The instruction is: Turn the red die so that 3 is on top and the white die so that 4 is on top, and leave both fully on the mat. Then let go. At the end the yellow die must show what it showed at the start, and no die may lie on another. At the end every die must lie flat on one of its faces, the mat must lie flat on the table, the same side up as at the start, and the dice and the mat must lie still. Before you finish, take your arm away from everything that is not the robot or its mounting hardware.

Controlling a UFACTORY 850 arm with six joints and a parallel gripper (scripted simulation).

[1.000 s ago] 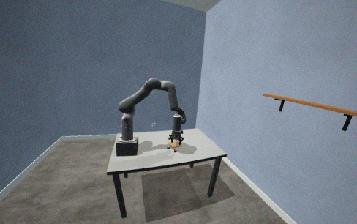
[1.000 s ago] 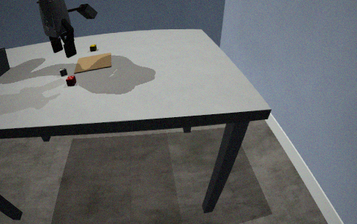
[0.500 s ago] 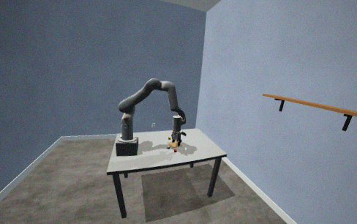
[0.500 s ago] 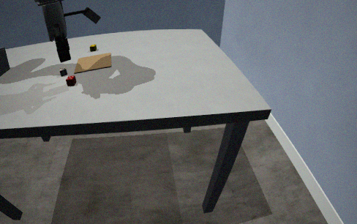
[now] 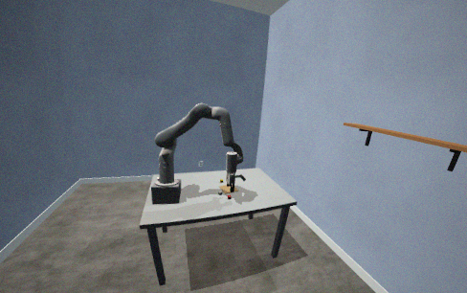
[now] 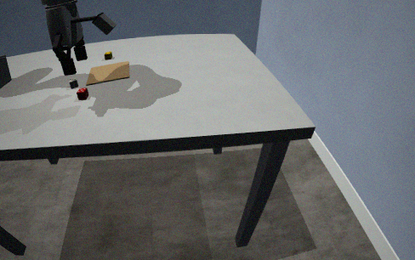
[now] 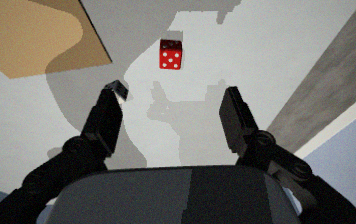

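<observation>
The gripper (image 6: 71, 59) hangs over the left part of the surface (image 6: 221, 85), jaws spread wide and grasping nothing. Just below it in the exterior view, the white die (image 6: 73, 83) lies on the surface, off the mat. The red die (image 6: 82, 93) lies near it, also off the mat; in the wrist view the red die (image 7: 170, 54) shows a five-pip face. The tan mat (image 6: 109, 72) lies right of the gripper. The yellow die (image 6: 108, 55) rests behind the mat, apart from it.
</observation>
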